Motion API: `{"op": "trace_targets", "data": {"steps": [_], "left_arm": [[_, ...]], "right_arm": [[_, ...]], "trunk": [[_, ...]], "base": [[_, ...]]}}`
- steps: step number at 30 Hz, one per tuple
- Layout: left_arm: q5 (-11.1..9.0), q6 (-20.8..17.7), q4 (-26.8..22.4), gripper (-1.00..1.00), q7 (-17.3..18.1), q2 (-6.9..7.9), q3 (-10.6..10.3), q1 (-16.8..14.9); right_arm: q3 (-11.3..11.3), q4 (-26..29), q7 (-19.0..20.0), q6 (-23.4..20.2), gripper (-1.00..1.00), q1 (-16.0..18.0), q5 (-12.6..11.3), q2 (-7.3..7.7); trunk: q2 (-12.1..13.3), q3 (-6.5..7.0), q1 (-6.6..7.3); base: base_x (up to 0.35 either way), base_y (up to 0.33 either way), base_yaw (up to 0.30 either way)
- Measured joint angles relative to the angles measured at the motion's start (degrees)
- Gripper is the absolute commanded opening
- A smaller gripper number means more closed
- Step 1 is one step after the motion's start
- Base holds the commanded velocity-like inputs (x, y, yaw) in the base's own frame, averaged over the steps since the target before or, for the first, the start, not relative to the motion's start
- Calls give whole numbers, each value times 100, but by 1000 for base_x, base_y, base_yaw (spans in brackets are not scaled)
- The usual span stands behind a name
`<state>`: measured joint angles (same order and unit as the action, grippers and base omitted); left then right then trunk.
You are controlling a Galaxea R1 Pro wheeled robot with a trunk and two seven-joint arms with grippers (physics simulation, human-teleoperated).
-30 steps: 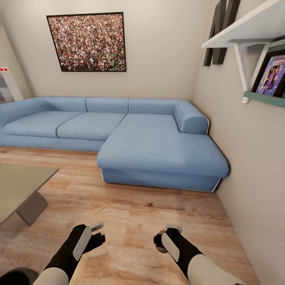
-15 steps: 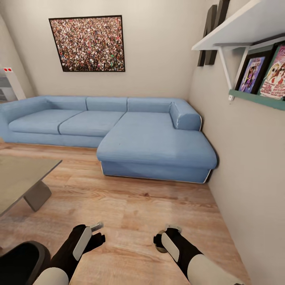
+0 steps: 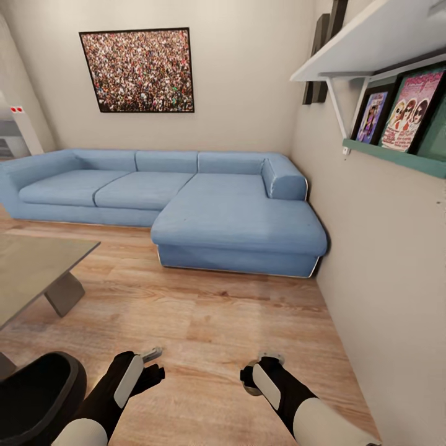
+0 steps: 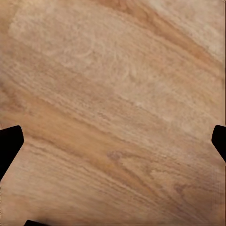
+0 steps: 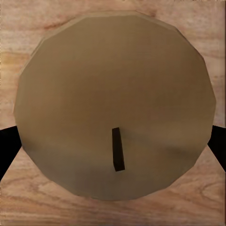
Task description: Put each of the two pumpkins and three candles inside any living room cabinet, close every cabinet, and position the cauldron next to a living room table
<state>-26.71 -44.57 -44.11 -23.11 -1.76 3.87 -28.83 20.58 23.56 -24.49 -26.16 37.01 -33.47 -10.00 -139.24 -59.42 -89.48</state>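
The right gripper [image 3: 255,373] is clamped on a candle [image 5: 115,103], whose flat olive-brown top with a short dark wick [image 5: 118,149] sits between the two black fingertips [image 5: 8,143] at the edges of the right wrist view; in the head view the candle [image 3: 249,388] shows as a pale disc edge just under the gripper. The left gripper [image 3: 150,364] holds nothing, its jaws apart, with black fingertips [image 4: 10,141] at either side of the left wrist view and bare wood grain between them. Both arms reach forward and down, low over the floor [image 3: 210,316], forearms white, wrists black, well apart from each other. The floor is warm light planking with visible grain, and a broad open stretch of it runs from the grippers up to the sofa [image 3: 235,223]. The sofa is a smooth pale-blue L shape with rounded cushions, its chaise end lying close to the right wall [image 3: 384,260]. That wall is plain beige and carries a white shelf [image 3: 365,46] on brackets and a teal ledge [image 3: 396,158] with framed prints. To the left a grey table [image 3: 37,269] with a sharp corner and slab leg edges the open floor. The cauldron [image 3: 34,396], round, black and wide-mouthed, sits at the lower left just beside the left arm, near the table. A framed crowd picture [image 3: 139,70] hangs above the sofa.
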Motion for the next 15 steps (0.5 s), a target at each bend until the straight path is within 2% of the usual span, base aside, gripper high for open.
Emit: {"op": "trace_targets", "data": {"steps": [11, 15], "left_arm": [[-10, -16, 4, 100, -14, -48, 6, 0], [-11, -45, 7, 100, -17, -54, 8, 0]], "right_arm": [[-6, 0, 5, -16, -100, 0, 3, 3], [-8, 0, 5, -21, -100, 0, 4, 13]], "trunk": [[441, 197, 242], [602, 269, 329]], "base": [[-3, -1, 1], [-11, 0, 155]]}}
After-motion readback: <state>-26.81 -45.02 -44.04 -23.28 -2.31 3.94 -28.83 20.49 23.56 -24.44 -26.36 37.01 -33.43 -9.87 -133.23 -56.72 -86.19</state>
